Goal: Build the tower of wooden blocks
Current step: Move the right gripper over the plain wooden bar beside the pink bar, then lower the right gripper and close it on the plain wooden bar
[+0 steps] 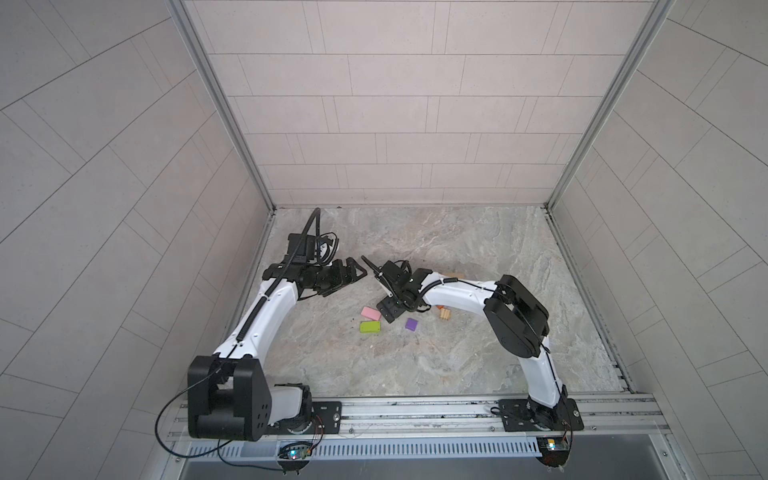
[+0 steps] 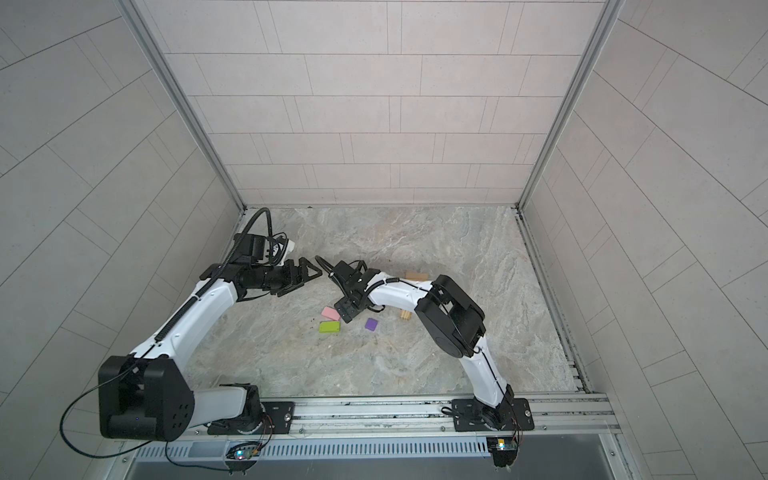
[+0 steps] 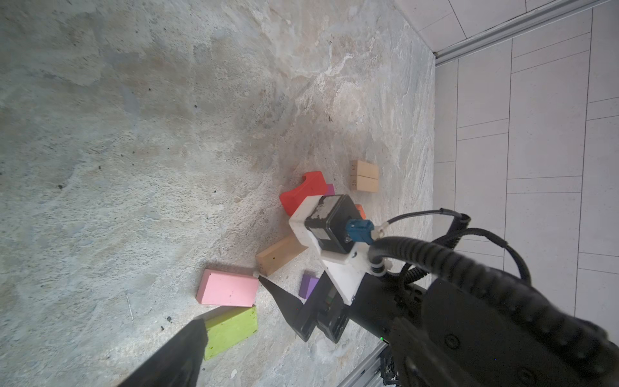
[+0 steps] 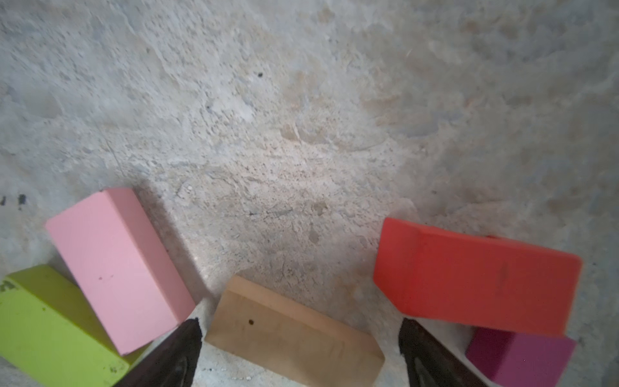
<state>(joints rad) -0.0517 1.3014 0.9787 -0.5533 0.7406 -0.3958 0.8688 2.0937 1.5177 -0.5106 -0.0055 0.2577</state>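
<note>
The wood blocks lie loose and unstacked on the stone table. My right gripper [image 1: 388, 312] points down among them and is open. In the right wrist view its fingers [image 4: 174, 355] stand on either side of a tan bar [image 4: 294, 331] without touching it. A pink block [image 4: 117, 264] and a lime green block [image 4: 50, 328] lie to one side of the bar. A red arch [image 4: 475, 278] beside a magenta cube [image 4: 522, 355] lies to the other. A purple block [image 1: 411, 323] lies near the gripper. My left gripper [image 1: 353, 277] hovers open and empty to the left, above the table.
Two tan bars side by side [image 3: 364, 176] lie beyond the red arch [image 3: 303, 192]. More tan pieces [image 1: 445, 312] show under the right forearm, with an orange sliver [image 3: 360, 211]. Tiled walls enclose the table on three sides, and a metal rail [image 1: 415, 409] runs along the front.
</note>
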